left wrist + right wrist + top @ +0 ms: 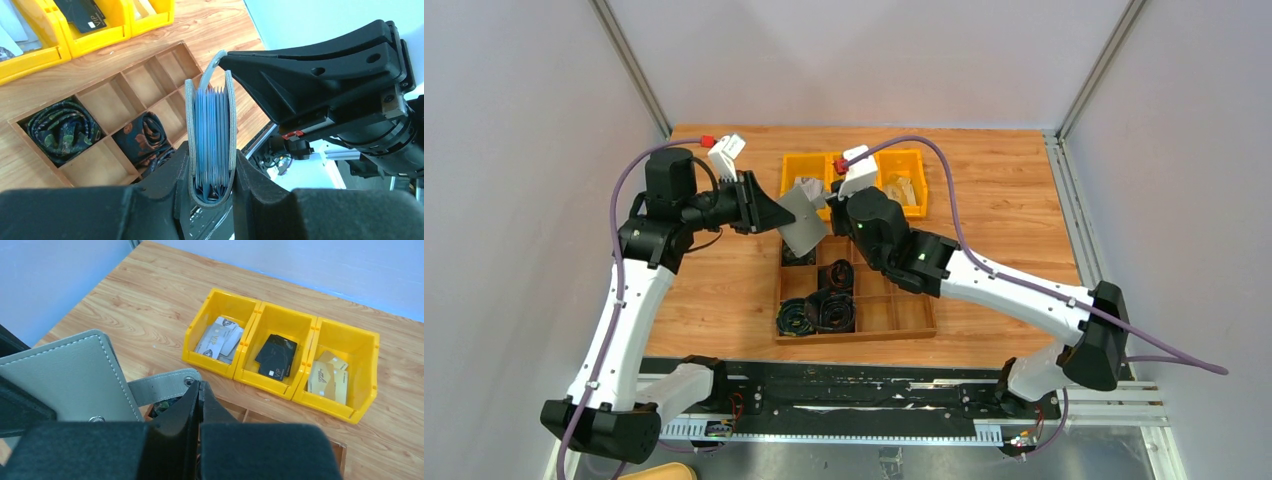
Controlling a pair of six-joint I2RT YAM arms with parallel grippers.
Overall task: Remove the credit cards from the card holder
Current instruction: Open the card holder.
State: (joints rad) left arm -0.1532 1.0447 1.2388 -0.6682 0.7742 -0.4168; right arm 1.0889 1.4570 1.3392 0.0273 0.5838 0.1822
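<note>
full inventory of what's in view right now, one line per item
card holder: one, grey, held above the tray
credit cards: several, bluish edges, stacked inside the holder
bins: three, yellow, far side of the table
loose cards: several, white, black, tan, one colour per bin
tray: one, wooden, divided, table centre
rolls: at least three, dark patterned, in tray compartments
table: one, wood
left gripper: one, black, clamped on the holder
right gripper: one, black, shut on the holder's strap

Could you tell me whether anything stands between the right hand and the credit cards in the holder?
Yes: the grey strap of the card holder arches over the credit cards' top edges, and the shut right hand pinches its tip.
</note>
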